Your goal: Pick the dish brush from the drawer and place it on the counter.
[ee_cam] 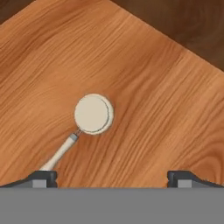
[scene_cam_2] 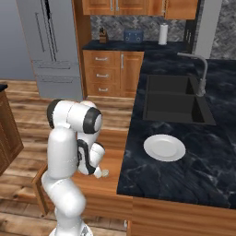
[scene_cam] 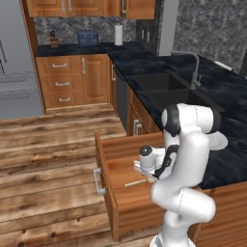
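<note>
the brush [ee_cam: 89, 117] is cream with a whitish round head. the drawer [ee_cam: 144, 87] is reddish-brown grained wood, and the surface [scene_cam_2: 216, 152] is blue-black marbled under a white plate [scene_cam_2: 164, 147].

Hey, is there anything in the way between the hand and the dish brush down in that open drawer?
Nothing visible. In the hand view, the open hand looks straight down at the dish brush, which lies alone on the bare wooden floor of the drawer, with nothing over or against it.
</note>
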{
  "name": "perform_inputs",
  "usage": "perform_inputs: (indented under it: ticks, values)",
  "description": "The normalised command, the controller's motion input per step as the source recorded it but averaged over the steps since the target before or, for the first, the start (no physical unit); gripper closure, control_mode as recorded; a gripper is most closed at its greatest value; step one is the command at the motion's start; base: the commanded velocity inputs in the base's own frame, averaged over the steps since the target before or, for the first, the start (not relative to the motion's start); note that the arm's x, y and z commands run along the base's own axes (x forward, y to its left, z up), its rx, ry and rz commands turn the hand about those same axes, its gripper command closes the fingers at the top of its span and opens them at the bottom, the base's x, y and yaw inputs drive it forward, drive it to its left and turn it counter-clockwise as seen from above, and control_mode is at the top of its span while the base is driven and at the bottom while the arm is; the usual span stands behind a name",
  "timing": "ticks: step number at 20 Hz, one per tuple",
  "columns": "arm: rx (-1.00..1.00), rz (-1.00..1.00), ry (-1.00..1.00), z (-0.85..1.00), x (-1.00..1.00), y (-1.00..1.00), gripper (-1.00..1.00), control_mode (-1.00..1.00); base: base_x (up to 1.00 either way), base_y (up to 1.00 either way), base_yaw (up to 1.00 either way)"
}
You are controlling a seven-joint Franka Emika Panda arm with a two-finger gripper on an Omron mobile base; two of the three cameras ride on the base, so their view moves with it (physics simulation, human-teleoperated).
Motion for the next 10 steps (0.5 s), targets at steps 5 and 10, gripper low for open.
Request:
perform_inputs:
  ticks: [5, 10]
  values:
    - [0.00, 0.00, -0.10, -0.50, 0.38, 0.24, -1.00, -1.00, 0.00, 0.00, 0.00]
    - [0.00, 0.00, -0.04, -0.42, 0.04, 0.17, -1.00, -1.00, 0.00, 0.00, 0.00]
